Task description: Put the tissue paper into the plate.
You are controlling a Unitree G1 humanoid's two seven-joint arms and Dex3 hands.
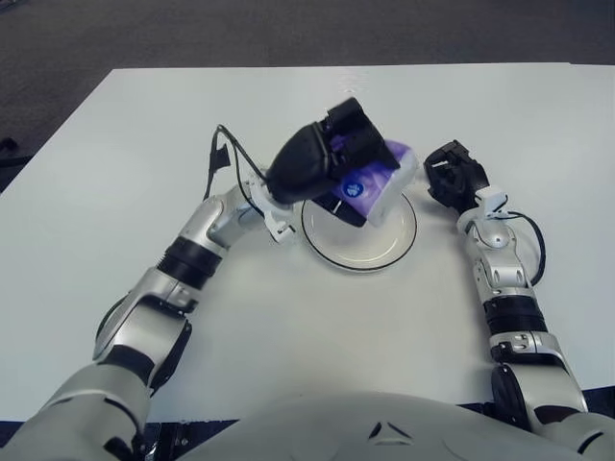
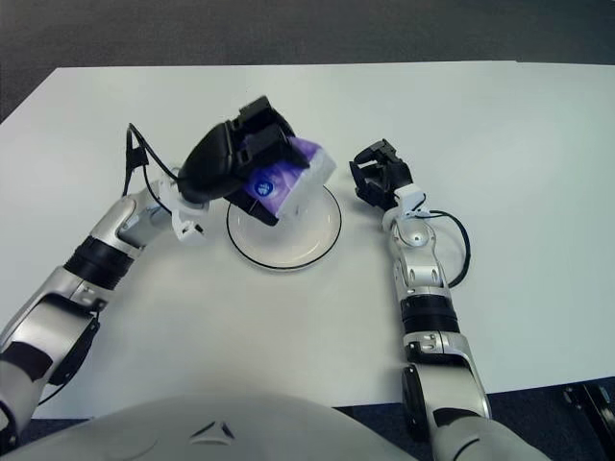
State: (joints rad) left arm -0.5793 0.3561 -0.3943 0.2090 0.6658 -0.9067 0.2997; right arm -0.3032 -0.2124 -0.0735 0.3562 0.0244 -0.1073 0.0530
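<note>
A white plate (image 1: 370, 252) with a dark rim line sits on the white table. My left hand (image 1: 332, 154) is shut on a purple and white tissue paper pack (image 1: 377, 179) and holds it just above the plate's far half. The pack also shows in the right eye view (image 2: 288, 178), over the plate (image 2: 288, 252). My right hand (image 1: 454, 173) shows just right of the plate, holding nothing, fingers curled.
The white table (image 1: 288, 346) spreads wide on all sides of the plate. A dark carpeted floor (image 1: 192, 34) lies beyond the far edge. Black cables run along both forearms.
</note>
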